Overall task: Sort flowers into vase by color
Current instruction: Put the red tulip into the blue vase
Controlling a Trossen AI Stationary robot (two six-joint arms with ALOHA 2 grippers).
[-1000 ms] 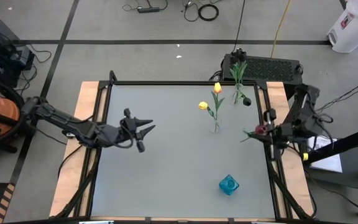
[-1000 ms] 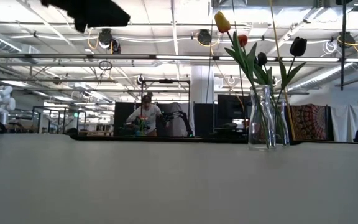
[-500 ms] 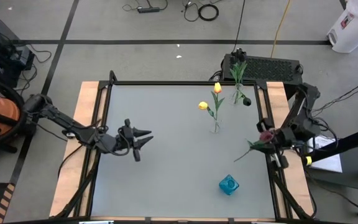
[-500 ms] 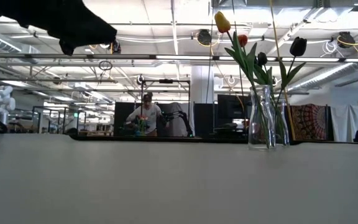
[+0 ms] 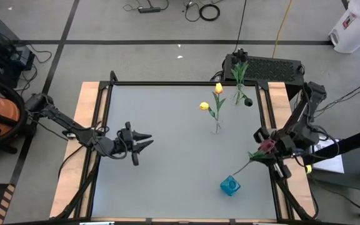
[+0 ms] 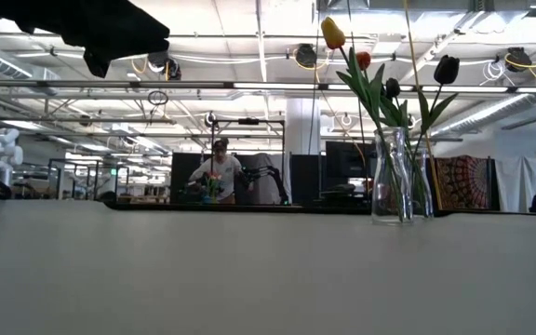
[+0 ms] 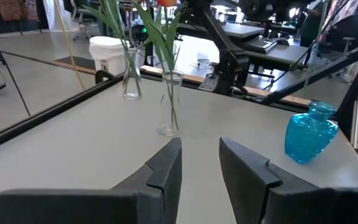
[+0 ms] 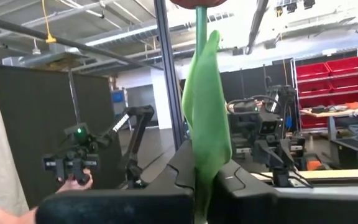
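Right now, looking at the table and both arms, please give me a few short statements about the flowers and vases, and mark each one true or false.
1. The right gripper holds a pinkish-red flower by its stem. True.
2. The blue vase already holds two flowers. False: no flower stands in it.
3. The left gripper carries a yellow flower. False: its fingers are apart with nothing between them.
4. Two yellow flowers stand in a clear vase near the table's middle. True.
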